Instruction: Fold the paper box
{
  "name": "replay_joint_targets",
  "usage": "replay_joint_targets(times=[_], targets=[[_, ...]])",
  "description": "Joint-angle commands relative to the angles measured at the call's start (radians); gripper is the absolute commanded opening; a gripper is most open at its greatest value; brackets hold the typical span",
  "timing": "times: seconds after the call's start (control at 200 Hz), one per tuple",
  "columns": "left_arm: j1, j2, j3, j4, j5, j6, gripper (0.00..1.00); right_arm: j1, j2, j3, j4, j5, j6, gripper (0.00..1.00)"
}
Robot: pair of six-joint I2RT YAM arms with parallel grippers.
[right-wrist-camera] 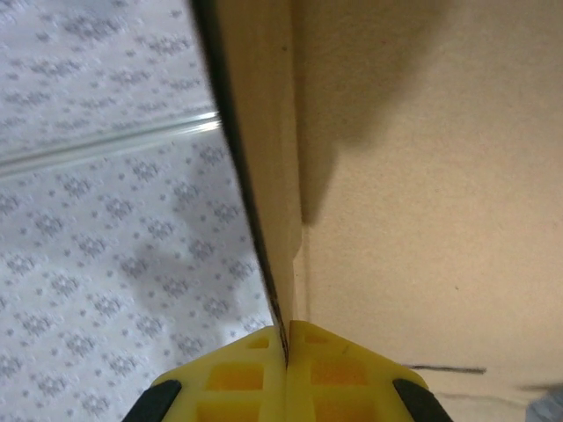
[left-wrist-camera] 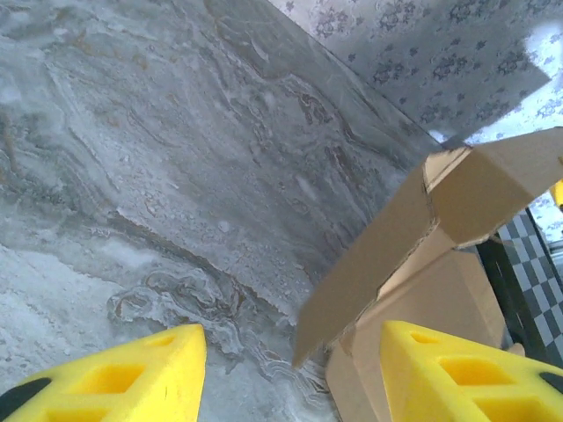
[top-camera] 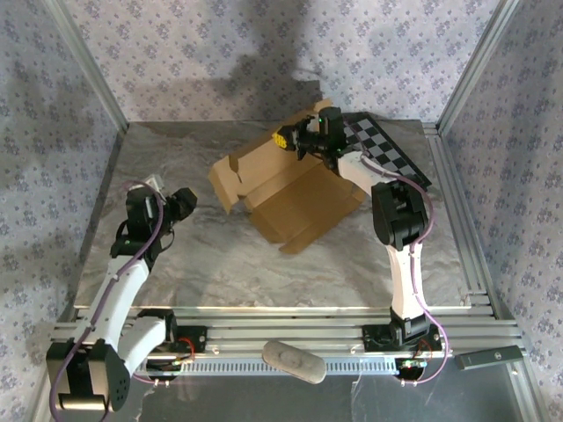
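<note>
Above the table (top-camera: 220,264), on the top camera, the paper box (top-camera: 295,202) lies half-formed right of centre toward the far side, with its tan panels spread open and one wall raised along the far edge. The right end effector (top-camera: 283,141) sits at that raised edge, clamped on the cardboard, and its arm reaches in past the box's right side. Just right of the box a checkerboard panel (top-camera: 391,151) lies toward the far right corner, partly covered by that arm. The left end effector (top-camera: 185,204) is over the bare left part of the table, well apart from the box. On the left wrist camera, its yellow fingers (left-wrist-camera: 132,378) stand moderately apart with nothing between them. A raised box flap is just ahead to the right, with the checkerboard beyond it. On the right wrist camera, the fingertips (right-wrist-camera: 237,378) pinch the thin edge of an upright cardboard flap, with a broad tan panel to its right and patterned wallpaper (right-wrist-camera: 106,246) to its left
</note>
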Motion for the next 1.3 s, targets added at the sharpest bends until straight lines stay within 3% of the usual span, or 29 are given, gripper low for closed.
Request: replay_joint_targets(times=[0.0,0.195,0.565,0.815,1.014,1.294], targets=[[0.005,-0.004,0.008,0.011,0.021,0.007,0.54,-0.017,0.013,-0.088,0.102,-0.098,-0.083,0.00],[0.003,0.001,0.007,0.010,0.039,0.006,0.53,-0.037,-0.005,-0.227,0.326,-0.113,-0.023,0.00],[0.003,0.005,0.020,0.011,0.022,-0.002,0.52,-0.009,0.104,-0.029,0.494,-0.131,0.082,0.00],[0.004,0.020,0.035,-0.005,-0.009,0.016,0.53,-0.009,0.152,-0.116,0.745,-0.113,0.139,0.00],[0.004,0.051,0.006,0.032,0.033,0.120,0.49,-0.033,0.163,-0.168,0.730,-0.161,0.113,0.00],[0.004,0.234,0.021,0.178,0.152,0.313,0.43,-0.056,0.167,-0.171,0.640,-0.237,0.058,0.00]])
